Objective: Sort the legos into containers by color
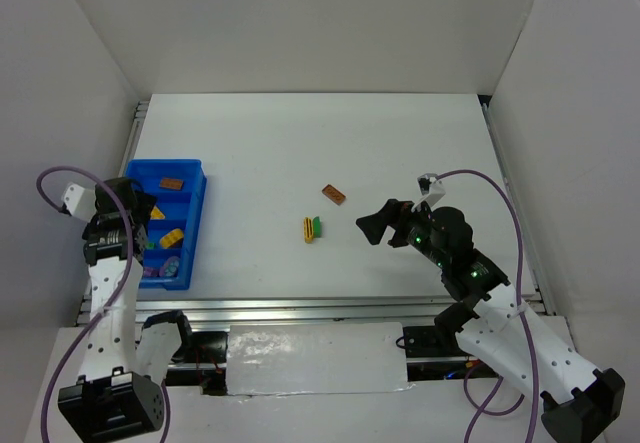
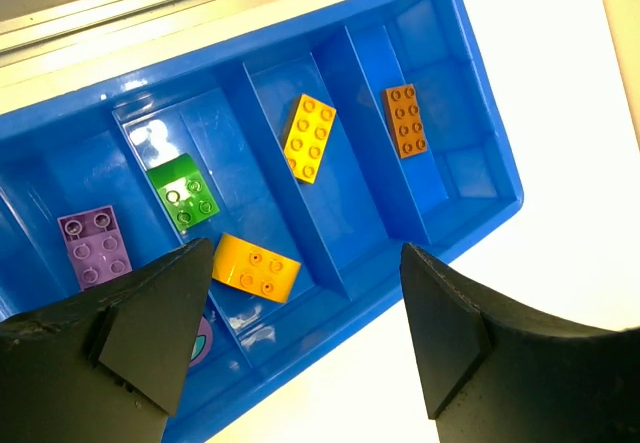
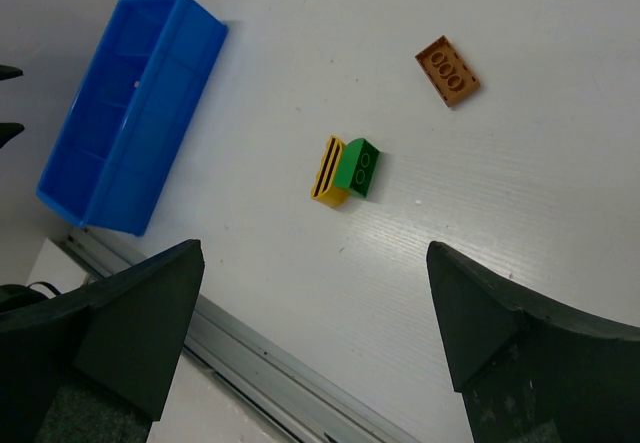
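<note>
The blue tray (image 1: 195, 218) stands at the left of the table. In the left wrist view its compartments (image 2: 450, 168) hold a brown-orange brick (image 2: 405, 120), a yellow brick (image 2: 309, 139), a second yellow brick (image 2: 256, 267), a green brick (image 2: 184, 192) and a purple brick (image 2: 94, 247). My left gripper (image 2: 300, 338) hovers open and empty above the tray's left edge. On the table lie a yellow brick (image 3: 329, 172) touching a green brick (image 3: 358, 167), and a brown-orange brick (image 3: 448, 70) apart. My right gripper (image 3: 315, 348) is open and empty, above the table right of them.
White walls enclose the table on three sides. A metal rail (image 1: 300, 311) runs along the front edge. A round purple and teal piece (image 2: 203, 338) lies in the tray, partly hidden by my left finger.
</note>
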Robot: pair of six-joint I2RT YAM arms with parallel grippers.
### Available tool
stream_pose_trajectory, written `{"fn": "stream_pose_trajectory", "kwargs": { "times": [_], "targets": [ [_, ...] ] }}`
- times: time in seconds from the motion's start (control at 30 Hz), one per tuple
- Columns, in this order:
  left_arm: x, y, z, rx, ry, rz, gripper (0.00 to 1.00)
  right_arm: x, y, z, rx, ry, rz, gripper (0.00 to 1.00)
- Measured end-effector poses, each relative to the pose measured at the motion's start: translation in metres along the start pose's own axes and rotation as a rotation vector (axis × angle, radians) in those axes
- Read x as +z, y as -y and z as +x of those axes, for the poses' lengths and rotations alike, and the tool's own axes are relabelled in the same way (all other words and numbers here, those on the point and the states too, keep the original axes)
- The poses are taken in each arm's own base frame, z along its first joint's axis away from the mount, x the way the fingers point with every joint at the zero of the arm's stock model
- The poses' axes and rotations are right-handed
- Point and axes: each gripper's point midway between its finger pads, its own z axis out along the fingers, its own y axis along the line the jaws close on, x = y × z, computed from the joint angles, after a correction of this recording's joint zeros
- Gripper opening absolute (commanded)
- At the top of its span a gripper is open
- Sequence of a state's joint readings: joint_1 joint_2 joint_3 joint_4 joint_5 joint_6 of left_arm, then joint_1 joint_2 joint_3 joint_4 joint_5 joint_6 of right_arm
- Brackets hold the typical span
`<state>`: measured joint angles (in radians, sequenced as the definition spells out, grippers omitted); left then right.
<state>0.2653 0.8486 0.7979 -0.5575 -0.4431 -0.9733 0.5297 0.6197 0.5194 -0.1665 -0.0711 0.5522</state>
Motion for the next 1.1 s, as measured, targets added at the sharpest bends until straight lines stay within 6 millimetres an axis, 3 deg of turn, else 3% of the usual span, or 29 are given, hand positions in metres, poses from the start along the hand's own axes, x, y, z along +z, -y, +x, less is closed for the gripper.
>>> {"fn": "stream_pose_trajectory", "kwargs": {
  "times": [0.4, 0.5, 0.83, 1.1],
  "targets": [
    [-0.004, 0.002, 0.002, 0.058, -0.026, 0.016, 0.91, 0.0, 0.0, 0.0, 0.0, 0.0, 0.001, 1.0],
    [-0.007, 0.005, -0.001, 0.079, -0.026, 0.029, 1.0, 0.0, 0.0, 0.0, 0.0, 0.001, 0.002, 1.0],
    [-0.024, 0.033, -0.02, 0.199, -0.031, 0.129, 1.0, 0.001, 0.001, 0.001, 0.001, -0.003, 0.007, 1.0],
    [-0.033, 0.036, -0.024, 0.284, -0.034, 0.168, 1.0, 0.003, 0.003, 0.003, 0.001, -0.012, 0.012, 1.0]
  ]
}}
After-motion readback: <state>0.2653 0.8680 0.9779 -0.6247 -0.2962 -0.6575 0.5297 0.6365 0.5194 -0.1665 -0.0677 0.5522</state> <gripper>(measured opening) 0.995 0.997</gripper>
